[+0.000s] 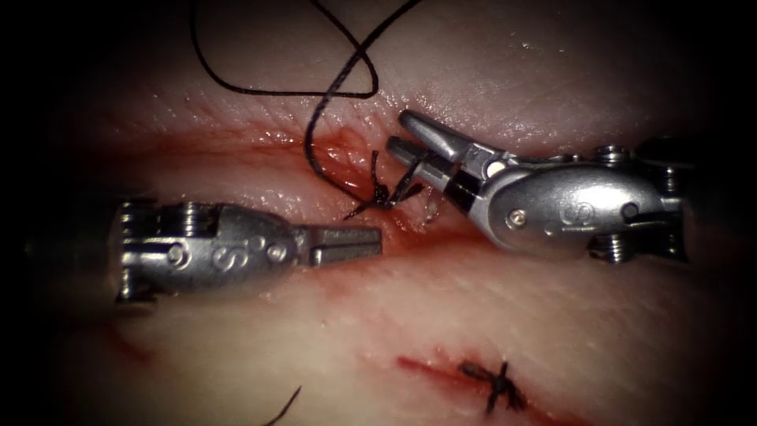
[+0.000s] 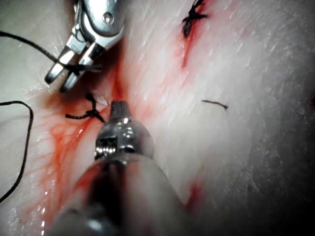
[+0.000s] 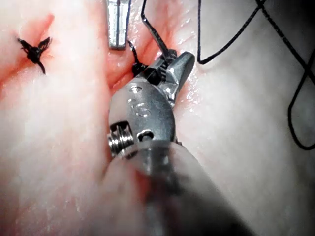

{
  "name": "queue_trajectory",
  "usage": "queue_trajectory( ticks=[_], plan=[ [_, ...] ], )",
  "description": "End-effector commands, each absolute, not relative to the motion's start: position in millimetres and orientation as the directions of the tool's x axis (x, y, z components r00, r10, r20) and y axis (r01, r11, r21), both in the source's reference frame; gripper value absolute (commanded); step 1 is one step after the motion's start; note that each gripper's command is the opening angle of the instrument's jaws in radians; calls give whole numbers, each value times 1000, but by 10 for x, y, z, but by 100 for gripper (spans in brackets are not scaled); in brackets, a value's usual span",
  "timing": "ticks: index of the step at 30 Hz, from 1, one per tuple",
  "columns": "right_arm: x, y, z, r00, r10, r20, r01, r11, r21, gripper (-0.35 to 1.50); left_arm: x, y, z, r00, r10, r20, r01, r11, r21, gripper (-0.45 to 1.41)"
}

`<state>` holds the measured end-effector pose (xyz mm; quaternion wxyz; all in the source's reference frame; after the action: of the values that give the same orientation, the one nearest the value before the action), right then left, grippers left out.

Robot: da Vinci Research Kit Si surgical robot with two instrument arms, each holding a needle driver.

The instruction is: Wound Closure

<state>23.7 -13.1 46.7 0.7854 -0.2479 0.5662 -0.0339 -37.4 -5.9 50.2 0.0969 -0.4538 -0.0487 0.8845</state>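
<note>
The cut point(image 1: 331, 150) in the tissue point(image 1: 552, 331) has a knot point(image 1: 382, 194) at its middle, the right claw point(image 1: 402, 134) is apart around the thread point(image 1: 315, 150), the left claw point(image 1: 371, 242) is together and holds nothing, so another throw looks next.

Endoscope view: I am seeing the light falling from the scope's own side onto the middle of the tissue point(image 1: 473, 308), while the margins are fading into a dark surround. Glare is flashing off the right end effector point(image 1: 398, 132) and the left end effector point(image 1: 371, 243), and the red fluid point(image 1: 347, 158) is glistening wetly. The left end effector is casting a soft shadow beneath its body. Wrist views: I am seeing the tissue point(image 2: 256, 73) lit strongly and looking pale, with metal highlights flaring.
</note>
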Motion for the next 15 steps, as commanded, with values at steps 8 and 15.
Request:
queue_trajectory(
  ticks=[8,15],
  plan=[
    [243,-153,487,362,-344,-866,-198,880,-432,-35,-377,-58,509,-569,214,-794,-125,-977,-174,-45],
    [238,-164,500,369,-322,-872,-183,894,-408,-35,-376,-58,511,-569,213,-794,-125,-977,-173,-45]
  ],
)
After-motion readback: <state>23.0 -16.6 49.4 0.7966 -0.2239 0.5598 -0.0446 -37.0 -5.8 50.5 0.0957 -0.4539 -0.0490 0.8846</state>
